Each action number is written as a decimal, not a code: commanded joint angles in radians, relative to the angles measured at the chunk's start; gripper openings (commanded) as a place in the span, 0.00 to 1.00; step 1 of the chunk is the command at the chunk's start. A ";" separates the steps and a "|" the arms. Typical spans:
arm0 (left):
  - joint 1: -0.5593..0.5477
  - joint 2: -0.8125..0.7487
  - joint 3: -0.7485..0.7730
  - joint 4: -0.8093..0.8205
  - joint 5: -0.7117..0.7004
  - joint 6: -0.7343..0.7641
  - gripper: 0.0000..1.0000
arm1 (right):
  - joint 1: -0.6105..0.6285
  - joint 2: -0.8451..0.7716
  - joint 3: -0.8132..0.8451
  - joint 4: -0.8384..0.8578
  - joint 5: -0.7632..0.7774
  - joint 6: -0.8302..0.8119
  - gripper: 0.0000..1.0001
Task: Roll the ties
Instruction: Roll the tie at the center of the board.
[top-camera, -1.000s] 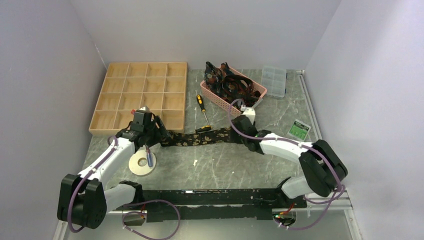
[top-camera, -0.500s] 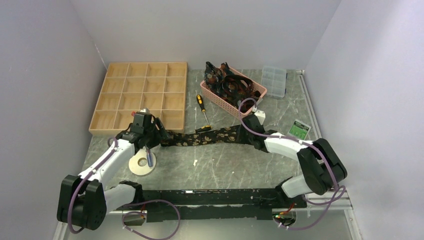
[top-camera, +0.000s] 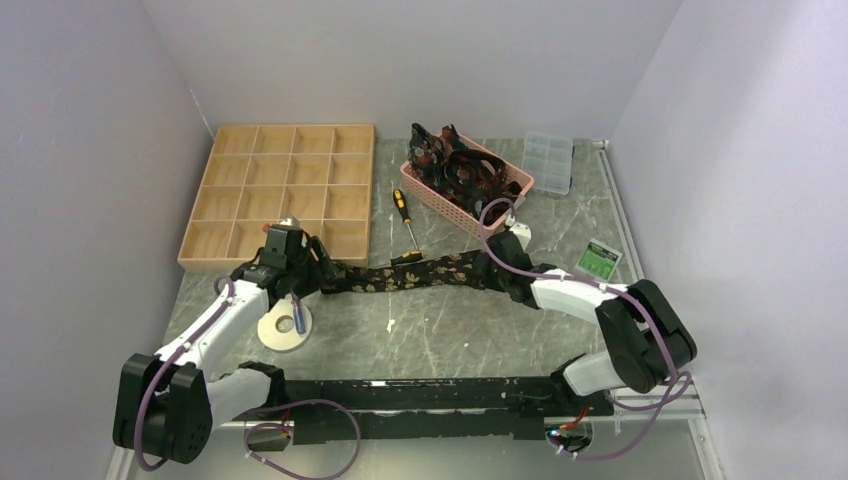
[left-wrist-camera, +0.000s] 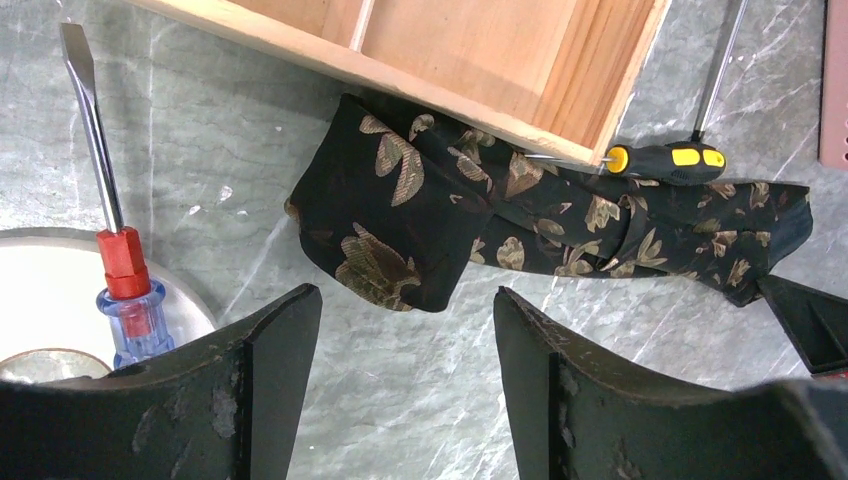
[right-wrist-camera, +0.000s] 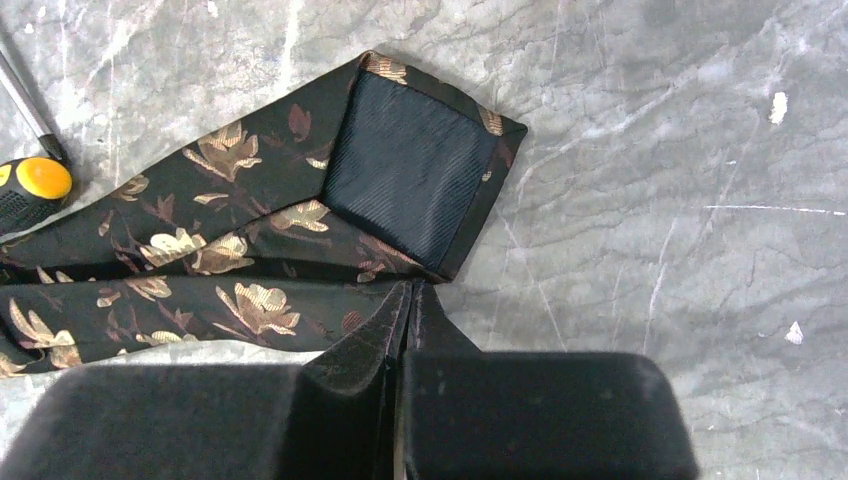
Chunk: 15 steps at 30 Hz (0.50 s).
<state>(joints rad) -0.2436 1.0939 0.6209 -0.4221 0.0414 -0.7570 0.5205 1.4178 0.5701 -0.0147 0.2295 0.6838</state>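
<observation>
Both arms reach forward from the near edge and bend inward. The left forearm points toward 1 o'clock and the right forearm toward 10 o'clock, with both wrists low over the table. Between them lies the black fabric necktie with a tan-gold flower pattern (top-camera: 410, 273), and its long axis runs from 9 to 3 o'clock. The left gripper (left-wrist-camera: 405, 300) is spread wide and holds nothing; the folded wide end of the necktie lies just beyond its fingers, at 12 o'clock. The right gripper (right-wrist-camera: 408, 295) is pressed closed, its tips meeting the edge of the other end, where the black lining is turned up. I cannot tell whether cloth is caught between them. Each arm is near one end, so the roll could be started from either side. Farther at 11 o'clock, the light wooden tray with compartments (top-camera: 285, 190) touches the left end. At 1 o'clock the pink plastic basket (top-camera: 517, 176) holds more dark patterned ties (top-camera: 465, 170).
</observation>
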 joint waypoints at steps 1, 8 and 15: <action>-0.003 -0.016 -0.010 0.026 0.019 -0.011 0.69 | 0.000 -0.042 0.010 -0.012 0.014 -0.022 0.00; -0.003 -0.014 -0.015 0.025 0.003 -0.014 0.69 | 0.002 -0.042 0.092 -0.021 0.092 -0.084 0.00; -0.003 -0.033 -0.030 0.014 -0.028 -0.030 0.69 | 0.001 0.042 0.182 0.011 0.143 -0.147 0.00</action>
<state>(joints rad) -0.2440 1.0855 0.6010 -0.4229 0.0319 -0.7723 0.5205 1.4117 0.6788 -0.0433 0.3161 0.5926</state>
